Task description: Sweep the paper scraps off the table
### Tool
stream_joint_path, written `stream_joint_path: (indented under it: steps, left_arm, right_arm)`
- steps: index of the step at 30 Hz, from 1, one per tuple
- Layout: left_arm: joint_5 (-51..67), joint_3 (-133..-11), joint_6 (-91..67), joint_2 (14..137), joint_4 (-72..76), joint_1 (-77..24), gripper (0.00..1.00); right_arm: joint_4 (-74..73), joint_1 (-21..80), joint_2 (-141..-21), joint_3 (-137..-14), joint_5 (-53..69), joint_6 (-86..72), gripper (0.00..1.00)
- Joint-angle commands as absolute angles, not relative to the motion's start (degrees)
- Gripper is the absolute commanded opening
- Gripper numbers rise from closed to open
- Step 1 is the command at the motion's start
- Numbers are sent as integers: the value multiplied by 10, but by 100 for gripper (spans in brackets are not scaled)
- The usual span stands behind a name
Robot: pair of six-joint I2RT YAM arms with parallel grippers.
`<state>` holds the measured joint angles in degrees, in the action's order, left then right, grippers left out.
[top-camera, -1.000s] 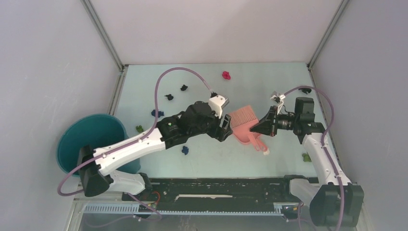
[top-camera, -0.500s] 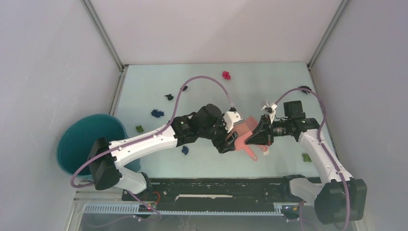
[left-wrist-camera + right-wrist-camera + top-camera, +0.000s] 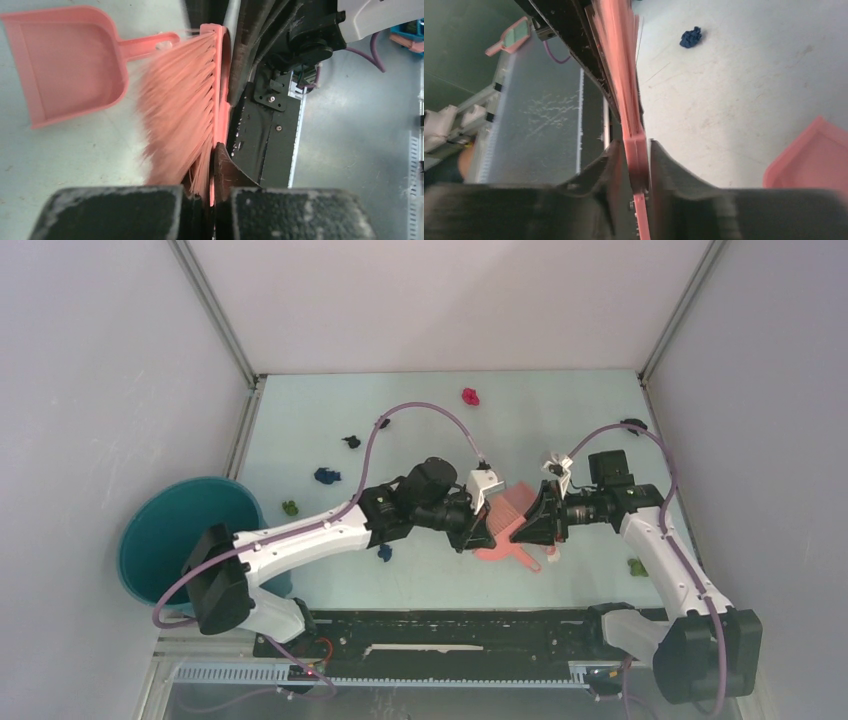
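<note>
Both arms are meeting over the middle of the large, flat, pale mint-green table (image 3: 560, 410), with a salmon-pink plastic brush (image 3: 512, 503) standing on edge between them. The left claw (image 3: 478, 525) is reaching in from the left and pinching the brush. Its wrist view shows its jaws pressed nearly together on the thin pink back of the brush (image 3: 185, 110), bristles fanning out to one side. The right claw (image 3: 540, 520) is facing it from the right. Its jaws are sitting close on either side of the brush's narrow pink edge (image 3: 621, 60), but I cannot tell whether they are actually gripping it.

A salmon-pink plastic dustpan (image 3: 505, 552) is lying flat on the table on the far right side of the brush, partly under it, held by neither claw.

The tiny crumpled paper scraps are all lying on the table, scattered, with a whitish one right by the dustpan's handle:
- a magenta one (image 3: 469, 396) at the far side
- a black one (image 3: 351, 441), a dark blue one (image 3: 326, 476) and a green one (image 3: 290, 507) to the left
- another dark blue one (image 3: 385, 552) just beside the left arm
- a green one (image 3: 634, 565) near the right edge

A round teal bucket (image 3: 185, 535) is sitting at the table's near left corner.
</note>
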<state>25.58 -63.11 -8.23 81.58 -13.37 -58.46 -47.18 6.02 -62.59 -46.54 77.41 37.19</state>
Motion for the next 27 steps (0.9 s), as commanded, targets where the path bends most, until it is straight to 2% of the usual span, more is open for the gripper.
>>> stream_joint_path:
  steps: [1,2,4,9,14,18,23,27]
  left_arm:
    - [246,-623,-157,811,-44,-594,0]
    - [230,-625,-164,807,-48,-593,0]
    - [199,-634,-174,797,-69,-593,0]
    - [133,-633,-213,754,-99,-586,0]
    - [94,-544,-304,665,-4,-566,0]
    - [54,-512,-315,609,25,-561,0]
    - [59,-505,-320,593,25,-559,0]
    - [52,-481,-348,580,52,-555,0]
  right_arm:
    - [-423,51,-620,-490,761,332,48]
    - [-416,46,-617,-490,755,321,56]
    - [-413,36,-610,-490,749,315,63]
    - [-418,10,-609,-490,750,309,75]
    - [-427,-18,-626,-490,777,314,76]
    - [-435,-25,-649,-490,812,314,74]
    - [-432,-41,-670,-490,857,300,68]
    - [-432,-55,-680,-490,921,285,68]
